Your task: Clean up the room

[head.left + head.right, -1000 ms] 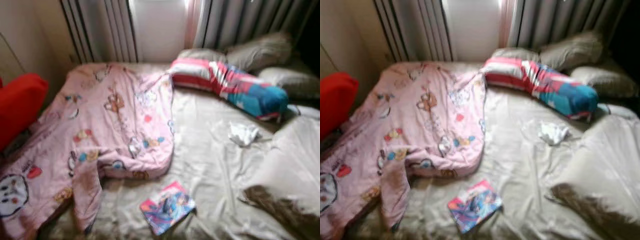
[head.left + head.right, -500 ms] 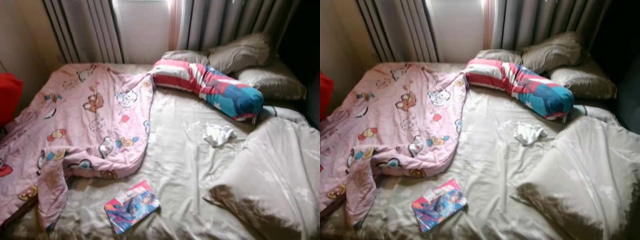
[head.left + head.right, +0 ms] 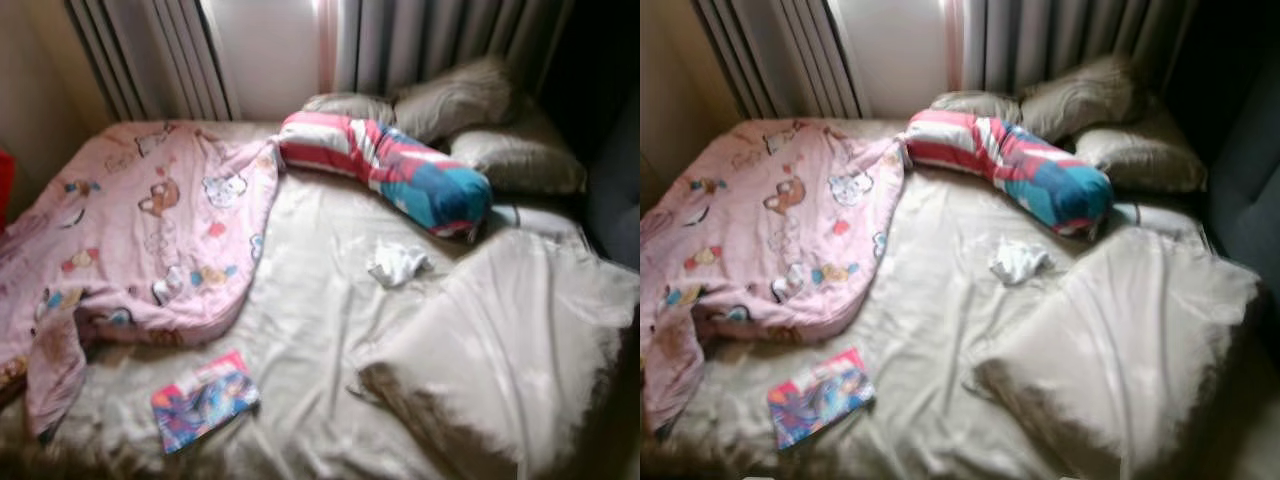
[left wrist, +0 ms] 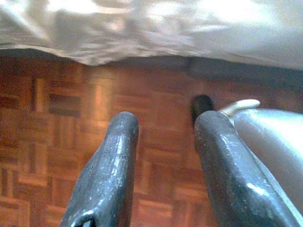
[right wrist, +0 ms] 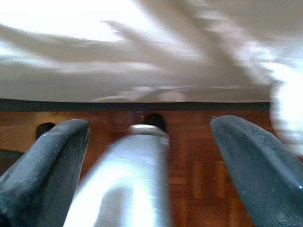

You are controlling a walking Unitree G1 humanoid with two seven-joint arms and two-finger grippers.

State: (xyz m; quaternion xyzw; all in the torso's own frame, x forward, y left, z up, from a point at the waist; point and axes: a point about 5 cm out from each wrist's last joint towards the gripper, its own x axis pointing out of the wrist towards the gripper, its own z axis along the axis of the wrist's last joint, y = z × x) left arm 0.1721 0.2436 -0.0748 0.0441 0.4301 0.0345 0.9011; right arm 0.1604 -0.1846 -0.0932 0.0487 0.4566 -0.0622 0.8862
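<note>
Both pincers, left gripper (image 4: 161, 165) and right gripper (image 5: 149, 161), hang open and empty over parquet; colourful flat book (image 3: 204, 399) lies up on bed, nearer left arm.

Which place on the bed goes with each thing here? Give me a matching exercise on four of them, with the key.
Things:
1. pink blanket
2. striped bolster
3. white cloth
4. book

Places:
A. near the foot edge of the bed, below the pink cover
B. crumpled in the middle of the sheet
C. spread over the robot's left side of the bed
D. lying in front of the beige pillows, near the curtains

Pairs: 1-C, 2-D, 3-B, 4-A
</note>
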